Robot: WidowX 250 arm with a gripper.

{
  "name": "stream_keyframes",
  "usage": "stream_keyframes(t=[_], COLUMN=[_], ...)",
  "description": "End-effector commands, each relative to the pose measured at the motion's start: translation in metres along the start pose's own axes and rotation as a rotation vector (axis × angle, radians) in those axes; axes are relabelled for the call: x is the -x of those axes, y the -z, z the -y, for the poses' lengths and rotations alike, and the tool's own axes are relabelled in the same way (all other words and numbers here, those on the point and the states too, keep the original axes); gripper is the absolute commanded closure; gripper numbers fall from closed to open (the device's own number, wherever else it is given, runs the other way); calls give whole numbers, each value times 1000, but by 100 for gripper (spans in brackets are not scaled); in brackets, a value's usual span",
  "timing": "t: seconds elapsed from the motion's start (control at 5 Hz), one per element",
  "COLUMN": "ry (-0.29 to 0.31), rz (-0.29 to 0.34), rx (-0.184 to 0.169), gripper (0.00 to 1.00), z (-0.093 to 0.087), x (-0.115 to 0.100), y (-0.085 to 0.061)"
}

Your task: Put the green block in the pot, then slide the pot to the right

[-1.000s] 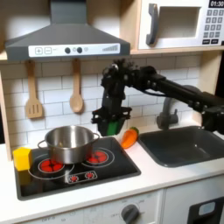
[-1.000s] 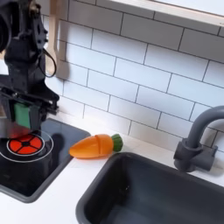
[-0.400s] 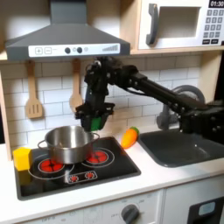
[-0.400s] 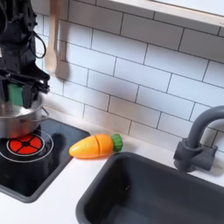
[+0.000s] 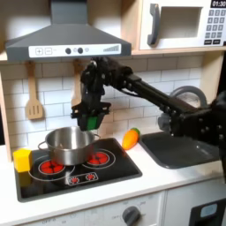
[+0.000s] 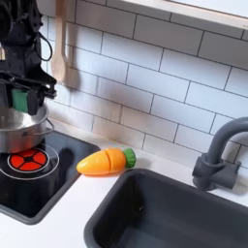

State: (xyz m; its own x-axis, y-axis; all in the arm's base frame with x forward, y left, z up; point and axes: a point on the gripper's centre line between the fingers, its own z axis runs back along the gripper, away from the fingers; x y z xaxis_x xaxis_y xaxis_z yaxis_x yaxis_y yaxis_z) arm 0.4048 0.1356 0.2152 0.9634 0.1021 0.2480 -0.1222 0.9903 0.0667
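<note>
The pot [image 5: 67,144] is cut off at the second exterior view's left edge, where just a slice of its shiny wall and rim [image 6: 23,128] shows, so from there I can't see inside it. In the first exterior view it sits whole on the black stovetop [image 5: 75,166], toward the back: round, silver, straight-sided, with a small handle sticking out toward the first exterior view's left. Its inside is hard to make out from this angle.

The gripper [image 5: 91,116] hangs above the pot's right rim in the first exterior view, clear of the metal. Its fingers are closed onto the green block [image 5: 90,116], which shows as a small dark-green patch pinched between them; the second exterior view shows the same block [image 6: 18,100] more plainly, a flat green face framed by the black fingers, held above the pot. The block's edges are partly covered by the claw, so its full shape is not clear.

The arm's upper links run off toward the first exterior view's right, dark against the white tile and blurry.

A yellow block [image 5: 22,160] stands at the stovetop's left edge, near the pot. An orange toy carrot [image 6: 105,161] lies on the counter between the stovetop and the dark sink [image 6: 179,228]. The faucet [image 6: 219,155] is cropped at the second exterior view's right edge.
</note>
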Motion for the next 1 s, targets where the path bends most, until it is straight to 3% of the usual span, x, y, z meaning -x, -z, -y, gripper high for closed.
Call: stream_keyframes(t=[0.0, 0.6, 0.8], ry=[-15, -10, -8], rz=[5, -13, -19], rx=[-12, -17, -22], gripper=[100, 100, 63], z=[-17, -23, -25], x=[-13, -12, -12], y=[5, 15, 13])
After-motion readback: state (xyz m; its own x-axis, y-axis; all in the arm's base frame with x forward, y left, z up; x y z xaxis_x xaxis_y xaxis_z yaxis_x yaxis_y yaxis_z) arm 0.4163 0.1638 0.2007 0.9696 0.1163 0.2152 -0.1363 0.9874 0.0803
